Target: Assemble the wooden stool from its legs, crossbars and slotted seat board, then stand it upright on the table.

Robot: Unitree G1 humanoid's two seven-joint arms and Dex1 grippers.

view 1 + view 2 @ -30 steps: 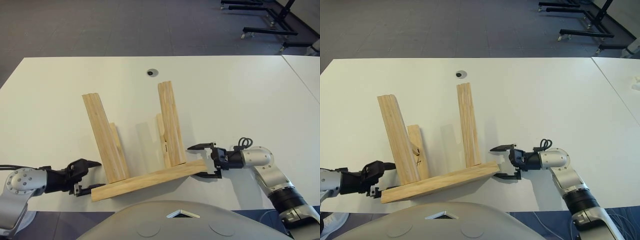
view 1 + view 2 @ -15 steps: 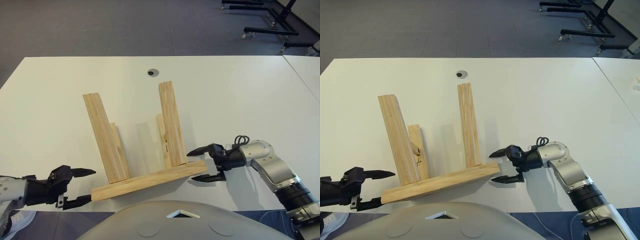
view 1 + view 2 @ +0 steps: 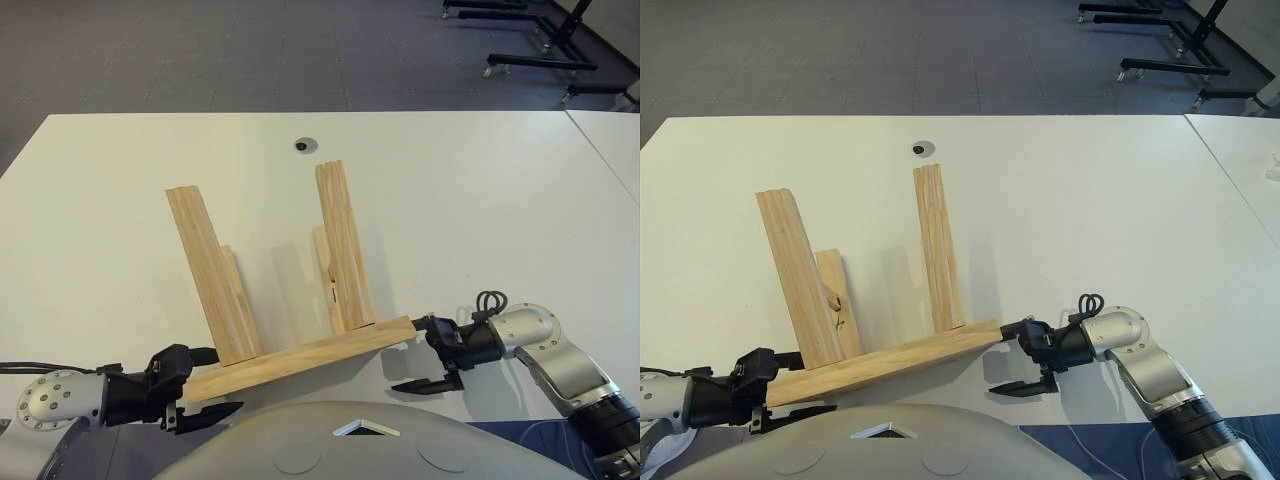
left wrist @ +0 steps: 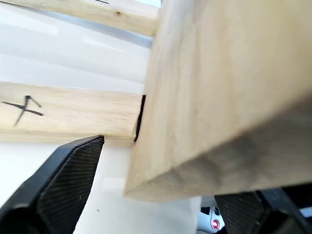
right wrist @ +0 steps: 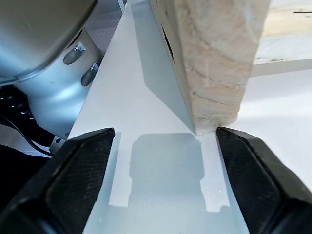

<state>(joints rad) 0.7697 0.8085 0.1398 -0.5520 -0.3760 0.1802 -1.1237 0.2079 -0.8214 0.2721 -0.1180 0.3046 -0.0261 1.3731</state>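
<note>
The wooden stool lies legs-up near the table's front edge. Its seat board [image 3: 300, 358] runs tilted, the right end higher. Two tall legs [image 3: 210, 275] [image 3: 343, 245] rise from it, with a shorter piece [image 3: 232, 272] behind the left one. My left gripper [image 3: 215, 380] is open at the board's left end, one finger above and one below. The left wrist view has that board end [image 4: 219, 97] beside a black finger [image 4: 63, 185]. My right gripper [image 3: 408, 355] is open at the board's right end. One finger points at the end grain [image 5: 214, 63], the other is nearer me.
A round cable grommet [image 3: 304, 146] sits in the white table [image 3: 480, 200] behind the stool. A second table [image 3: 612, 135] adjoins at the right. Black wheeled stands [image 3: 530, 55] are on the floor beyond. The stool sits close to the table's front edge.
My left gripper, drawn back to the left half a second ago, has moved right to the board's left end. My right gripper has dropped slightly and spread wider at the right end.
</note>
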